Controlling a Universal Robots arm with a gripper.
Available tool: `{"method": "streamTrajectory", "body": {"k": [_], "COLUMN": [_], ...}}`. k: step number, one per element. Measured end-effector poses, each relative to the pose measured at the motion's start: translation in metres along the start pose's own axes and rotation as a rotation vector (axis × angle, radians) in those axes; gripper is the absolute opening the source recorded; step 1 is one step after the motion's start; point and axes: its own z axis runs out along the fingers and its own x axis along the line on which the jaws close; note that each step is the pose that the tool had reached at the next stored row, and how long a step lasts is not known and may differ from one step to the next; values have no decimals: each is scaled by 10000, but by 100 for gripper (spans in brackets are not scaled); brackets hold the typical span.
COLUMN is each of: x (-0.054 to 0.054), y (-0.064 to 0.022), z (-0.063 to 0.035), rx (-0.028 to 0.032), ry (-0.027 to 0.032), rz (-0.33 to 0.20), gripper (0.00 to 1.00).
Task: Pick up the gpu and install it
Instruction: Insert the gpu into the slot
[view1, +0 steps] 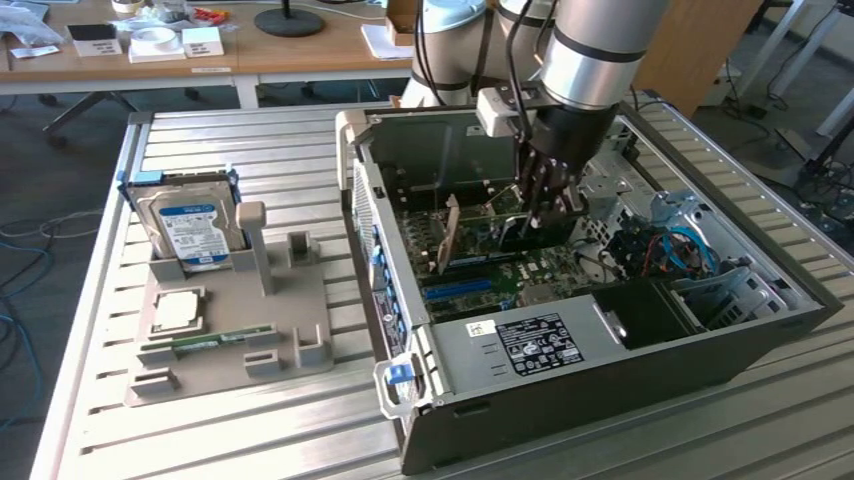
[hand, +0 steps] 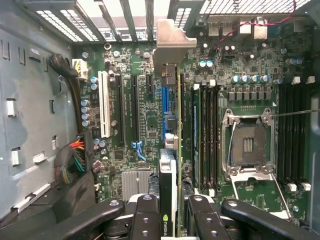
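Observation:
My gripper (view1: 545, 205) reaches down into the open computer case (view1: 561, 340), shut on the gpu (view1: 487, 225). The card stands on edge over the motherboard (view1: 534, 275). In the wrist view the gpu (hand: 169, 165) runs edge-on away from the black fingers (hand: 145, 212), which press on both of its faces. Its silver end bracket (hand: 172, 42) points toward the case's rear slot openings. The card lines up over a blue expansion slot (hand: 166, 97). I cannot tell whether its edge touches the slot.
Beside the case on the exterior view's left, a grey fixture (view1: 234, 340) holds a blue-labelled hard drive (view1: 194, 225), a processor (view1: 178, 310) and a memory stick (view1: 214, 340). Inside the case are the processor socket (hand: 247, 145), memory slots (hand: 292, 135) and cables (view1: 667, 250).

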Motion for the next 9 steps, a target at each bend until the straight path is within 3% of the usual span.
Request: {"method": "streamTrajectory", "body": {"k": [9], "x": [2], "y": [1], "z": [53], "rx": [-1], "ry": [5], "rz": [0], "gripper": [27]}}
